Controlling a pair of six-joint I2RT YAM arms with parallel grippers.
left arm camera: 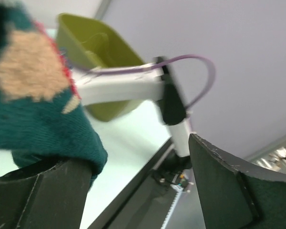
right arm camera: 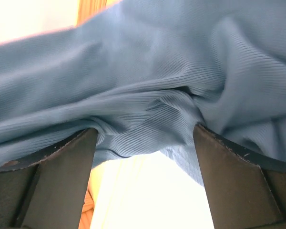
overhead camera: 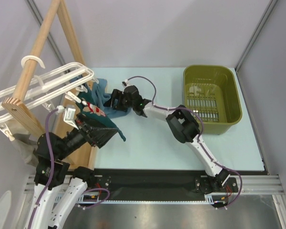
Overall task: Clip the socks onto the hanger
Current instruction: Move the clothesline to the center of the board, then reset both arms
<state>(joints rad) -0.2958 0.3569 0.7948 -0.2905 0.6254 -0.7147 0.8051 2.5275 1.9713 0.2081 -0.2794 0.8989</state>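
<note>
The white hanger (overhead camera: 47, 83) hangs from the wooden rack at the left. A dark teal sock (overhead camera: 96, 112) with a red-and-white motif runs from the hanger's clips down over my left gripper (overhead camera: 104, 134). In the left wrist view this sock (left arm camera: 33, 109) rests on the left finger (left arm camera: 52, 195). The left gripper (left arm camera: 138, 152) is open, with nothing in the gap. A steel-blue sock (overhead camera: 105, 95) lies behind it. My right gripper (overhead camera: 116, 100) reaches into it. The blue fabric (right arm camera: 148, 81) drapes across the tips of the open right gripper (right arm camera: 145, 130).
The wooden A-frame rack (overhead camera: 35, 52) stands along the table's left side. An olive-green basket (overhead camera: 229, 90) sits at the back right. The right arm (left arm camera: 124, 88) crosses the left wrist view in front of the basket (left arm camera: 90, 43). The black table edge (overhead camera: 148, 177) runs by the arm bases.
</note>
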